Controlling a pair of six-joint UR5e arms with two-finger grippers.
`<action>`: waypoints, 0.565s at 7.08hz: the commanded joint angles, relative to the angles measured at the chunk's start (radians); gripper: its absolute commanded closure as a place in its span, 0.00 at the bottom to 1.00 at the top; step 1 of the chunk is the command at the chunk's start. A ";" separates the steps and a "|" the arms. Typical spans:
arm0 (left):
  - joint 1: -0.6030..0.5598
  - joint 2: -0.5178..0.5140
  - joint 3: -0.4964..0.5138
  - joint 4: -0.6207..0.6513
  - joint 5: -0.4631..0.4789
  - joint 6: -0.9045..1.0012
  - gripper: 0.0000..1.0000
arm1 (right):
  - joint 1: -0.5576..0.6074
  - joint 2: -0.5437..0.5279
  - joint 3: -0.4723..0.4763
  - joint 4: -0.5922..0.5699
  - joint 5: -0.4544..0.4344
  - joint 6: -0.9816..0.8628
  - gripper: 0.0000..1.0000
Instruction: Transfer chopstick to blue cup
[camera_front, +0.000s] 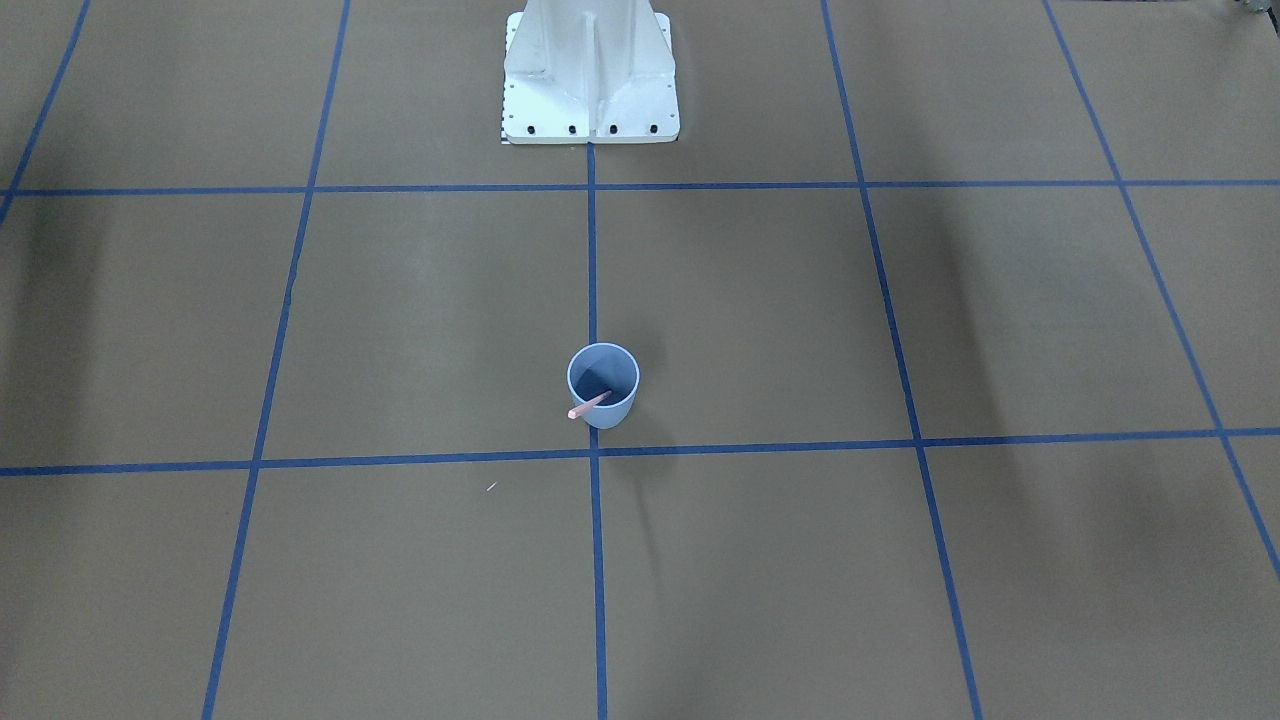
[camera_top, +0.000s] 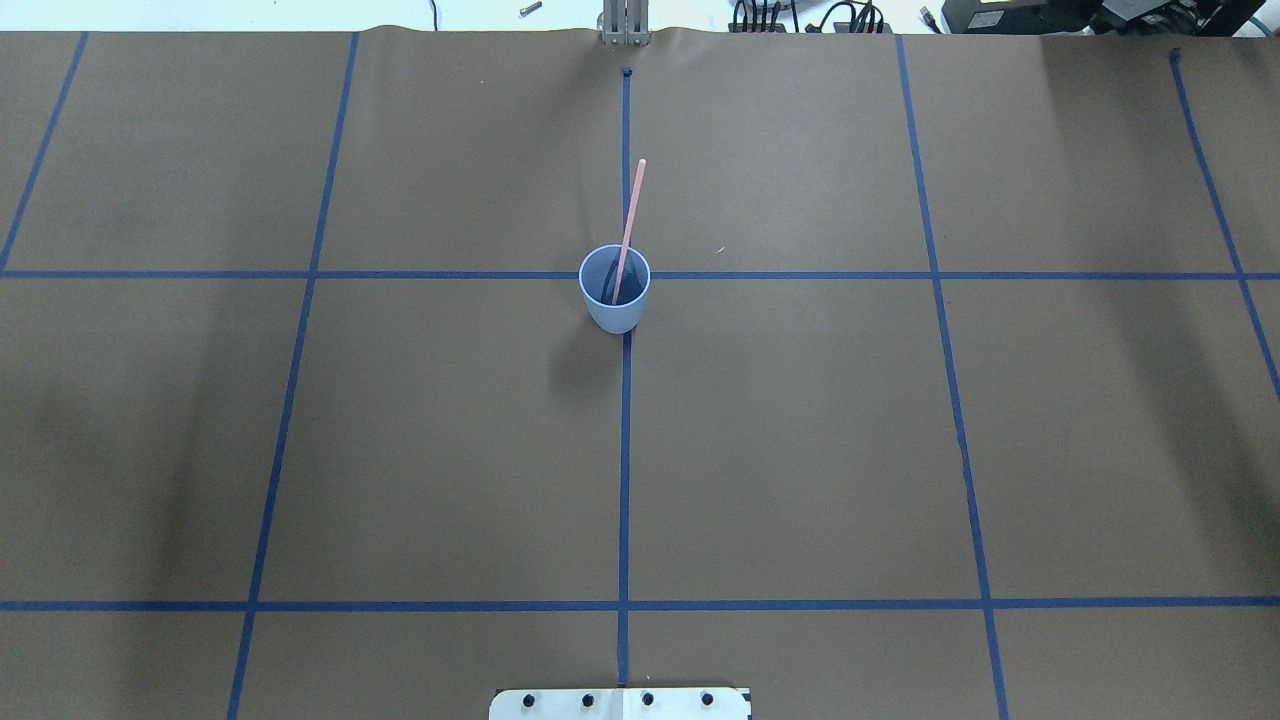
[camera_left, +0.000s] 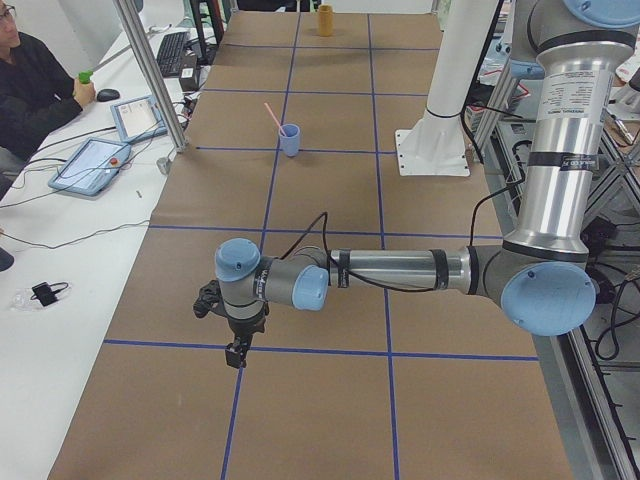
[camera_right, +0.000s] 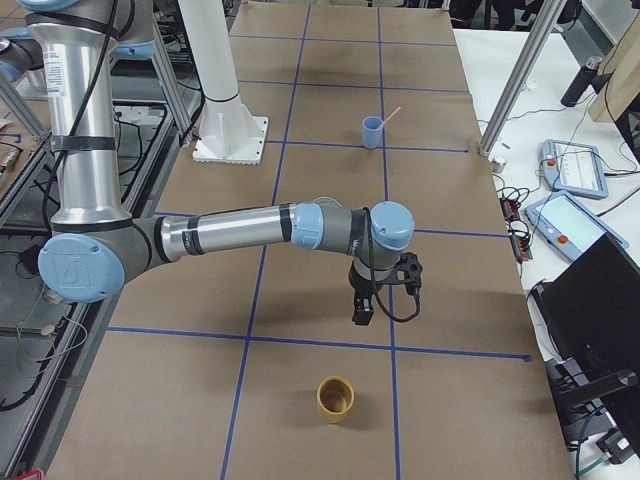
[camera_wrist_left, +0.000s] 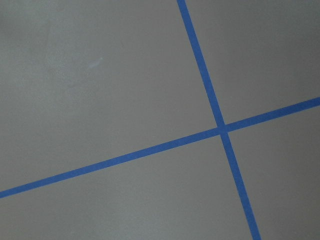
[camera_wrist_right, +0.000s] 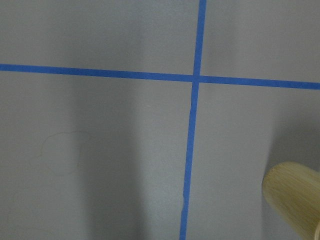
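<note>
The blue cup stands upright at the middle of the table, on the centre tape line. The pale pink chopstick stands in it, leaning over the rim away from the robot. Both also show in the front view, cup and chopstick. My left gripper hangs low over the table at its left end, far from the cup. My right gripper hangs low at the right end. Both show only in side views, so I cannot tell whether they are open or shut.
A tan wooden cup stands near the right gripper and shows in the right wrist view. The white robot base sits at the table's near edge. A person and tablets are beside the table.
</note>
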 joint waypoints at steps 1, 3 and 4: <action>-0.034 0.002 -0.012 0.016 -0.121 -0.009 0.02 | 0.001 -0.033 -0.087 0.166 -0.021 0.003 0.00; -0.082 0.002 -0.062 0.112 -0.139 -0.011 0.02 | 0.001 -0.036 -0.091 0.164 -0.035 0.010 0.00; -0.085 0.010 -0.122 0.184 -0.138 -0.011 0.02 | 0.003 -0.036 -0.089 0.159 -0.029 0.011 0.00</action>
